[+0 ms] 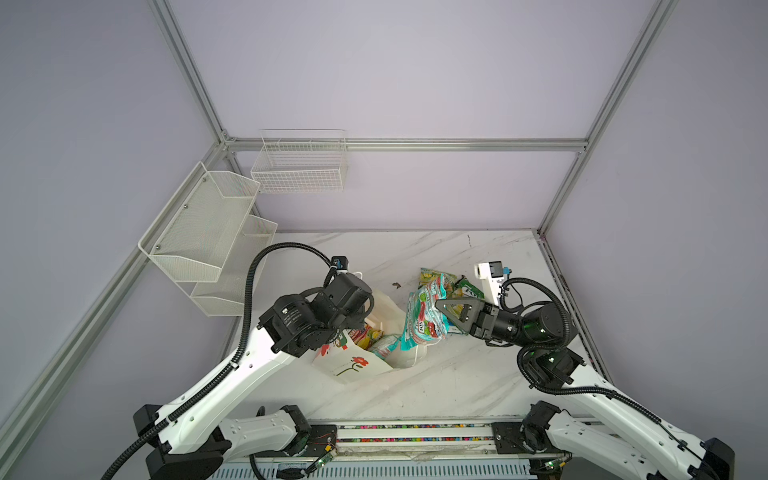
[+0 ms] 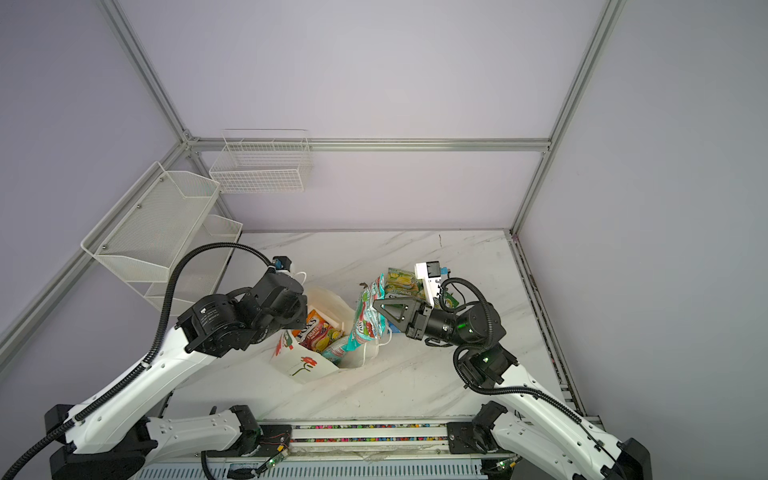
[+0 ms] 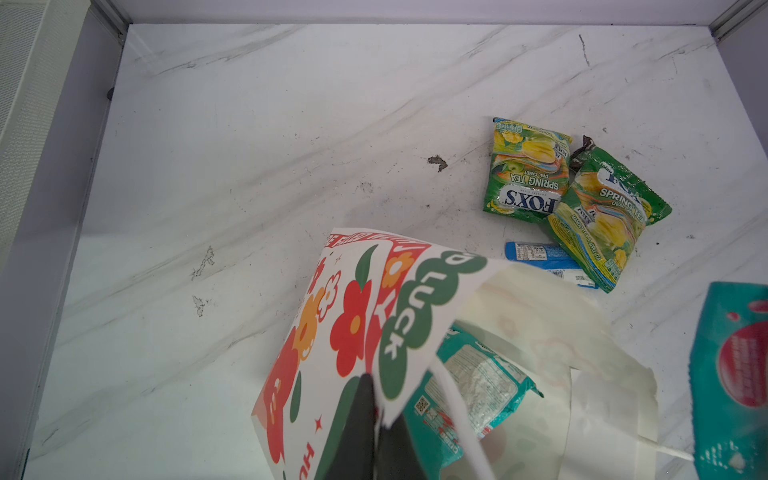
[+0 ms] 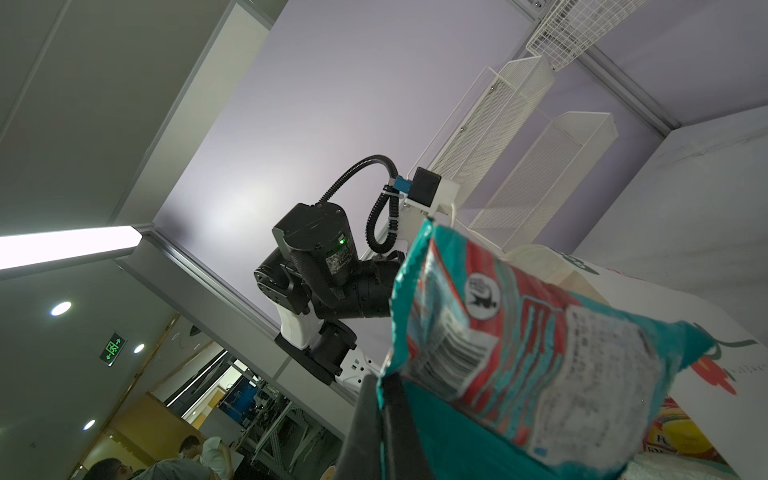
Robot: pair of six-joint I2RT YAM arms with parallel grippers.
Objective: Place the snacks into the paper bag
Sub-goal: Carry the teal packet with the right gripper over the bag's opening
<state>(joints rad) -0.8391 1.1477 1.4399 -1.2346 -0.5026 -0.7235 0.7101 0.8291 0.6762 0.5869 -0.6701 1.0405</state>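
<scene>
The white paper bag (image 1: pixel 353 368) (image 2: pixel 305 368) (image 3: pixel 332 324) with red flower prints leans open-mouthed mid-table. My left gripper (image 3: pixel 376 388) is shut on its rim; in both top views the wrist hides the jaws. Inside lie a teal packet (image 3: pixel 469 374) and an orange-pink Fox's packet (image 2: pixel 316 332). My right gripper (image 1: pixel 439 305) (image 2: pixel 376 303) (image 4: pixel 380 384) is shut on the edge of a large teal snack packet (image 1: pixel 424 322) (image 2: pixel 368 320) (image 4: pixel 519 353), which hangs over the bag's mouth. Two green Fox's packets (image 3: pixel 525 166) (image 3: pixel 602 208) and a blue bar wrapper (image 3: pixel 536 251) lie on the table behind.
White mesh baskets (image 1: pixel 208 237) hang on the left wall and a wire basket (image 1: pixel 299 166) on the back wall. A small brown scrap (image 1: pixel 395 285) lies on the marble table (image 1: pixel 457 374). Metal frame posts border the table.
</scene>
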